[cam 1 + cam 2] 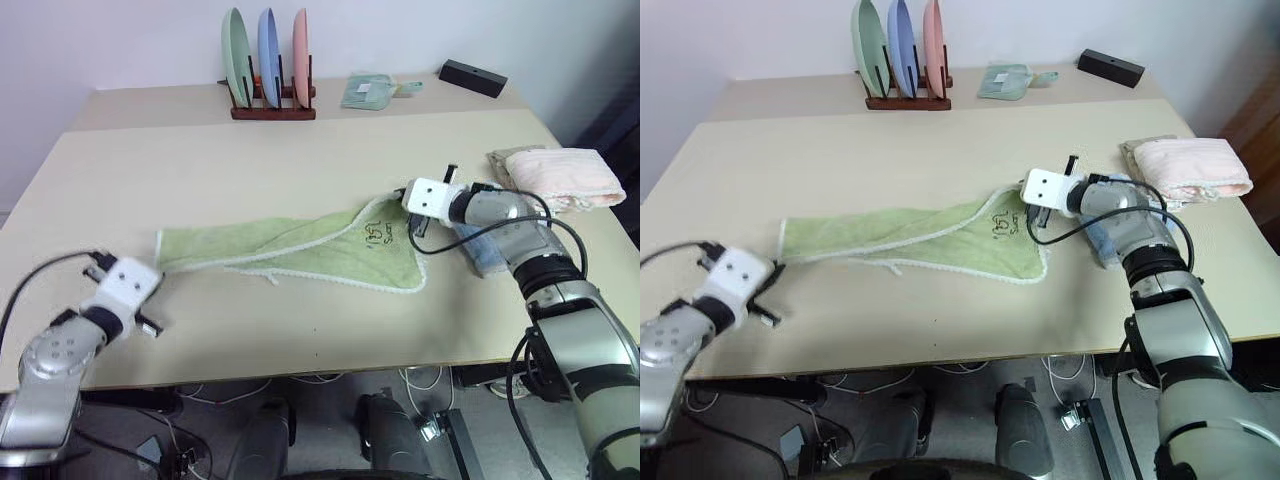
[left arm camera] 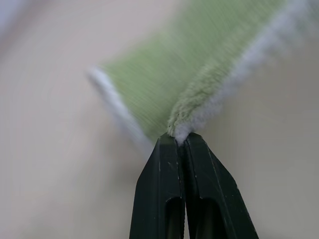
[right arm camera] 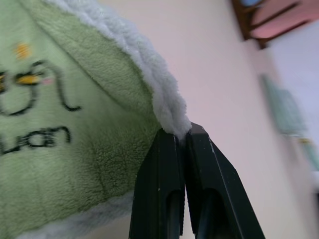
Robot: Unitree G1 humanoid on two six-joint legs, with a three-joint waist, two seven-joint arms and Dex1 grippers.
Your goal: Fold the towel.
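Towel [image 1: 300,250] stretched across beige table [image 1: 300,140], white wall behind.

The far part of the towel [image 2: 164,84] is blurred in the left wrist view; its weave cannot be read there. The embroidered mark [image 1: 378,234] is small but partly readable from the head, and in the right wrist view the picture's edge cuts off its lettering. A folded blue item [image 1: 480,252] lies largely hidden under the right arm (possibly a towel).
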